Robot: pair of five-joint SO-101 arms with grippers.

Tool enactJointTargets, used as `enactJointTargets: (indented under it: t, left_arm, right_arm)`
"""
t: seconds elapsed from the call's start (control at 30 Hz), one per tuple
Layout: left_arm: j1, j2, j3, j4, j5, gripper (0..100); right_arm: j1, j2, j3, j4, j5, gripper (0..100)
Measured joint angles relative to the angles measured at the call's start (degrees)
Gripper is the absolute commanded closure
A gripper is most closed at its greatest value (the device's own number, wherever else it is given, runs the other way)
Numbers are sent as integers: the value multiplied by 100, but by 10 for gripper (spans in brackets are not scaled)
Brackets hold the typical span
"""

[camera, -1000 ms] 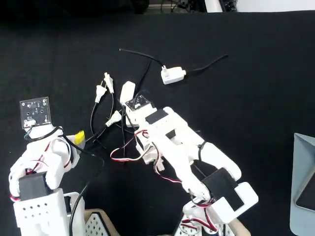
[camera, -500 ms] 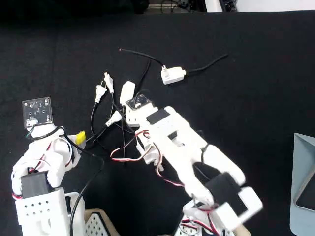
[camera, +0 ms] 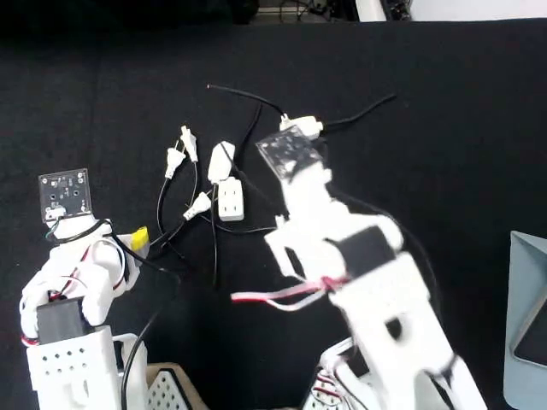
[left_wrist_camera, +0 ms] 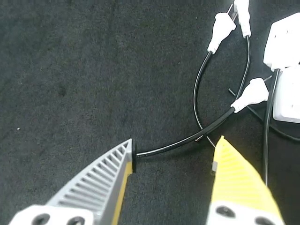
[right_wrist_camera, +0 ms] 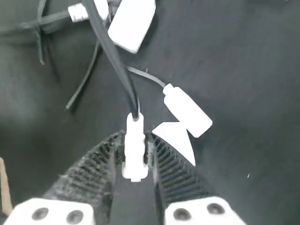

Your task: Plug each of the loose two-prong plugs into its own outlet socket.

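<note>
— Black cloth (camera: 444, 171) covers the whole table. Where's the outlet block?

— The outlet block (camera: 229, 201) lies flat around mid-table with its socket holes facing up. A second block (camera: 220, 158), also white, lies just beyond it on the far side.

— And the loose plugs?

— Three white ones on black cords lie to the left of the outlet block. The near plug (camera: 198, 205) is just beside it. The middle plug (camera: 175, 159) and the far plug (camera: 186, 137) sit close together, farther out and farther back. A boxy plug (camera: 301, 130) lies well off to the outlet block's far right.

— What about the left gripper?

— The left gripper (left_wrist_camera: 174, 143) is spread wide, grey finger on one side and yellow on the other, and it pinches nothing. It sits low over the cloth, left of the outlet block and nearer the arm bases. A black cord (left_wrist_camera: 159, 150) lies across the gap between its fingers.

— And the right gripper?

— The right gripper (right_wrist_camera: 136, 137) is pressed together on a held plug (right_wrist_camera: 135, 157), one finger on each side. That plug's thick cord (right_wrist_camera: 112, 56) runs out ahead of the fingertips. The right arm stretches past the outlet block's right side. Its wrist (camera: 291, 154) hangs near the boxy plug.

— Anything beside the held plug?

— A small white piece (right_wrist_camera: 187, 110) on a thin wire lies just beside the fingertips. I can't tell which plug it is.
</note>
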Motion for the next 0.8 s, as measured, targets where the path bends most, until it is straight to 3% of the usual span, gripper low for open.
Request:
enactJointTargets:
  t: [0.2,0.3,0.5,0.8]
  left_arm:
    - [44,0,-9,-396,0,725]
    - [422,0,-9,-633,0,726]
    - [1424,0,-9,-1081,176,726]
    - [1582,0,-9,-1530,659,726]
  right_arm:
    - [0,-1081,580,-325,9,987]
    - [-35,-1600,1125,-853,9,987]
    - [-730,-2927,2426,-2119,9,987]
    - [-1679,-4149,4193,-3859,0,987]
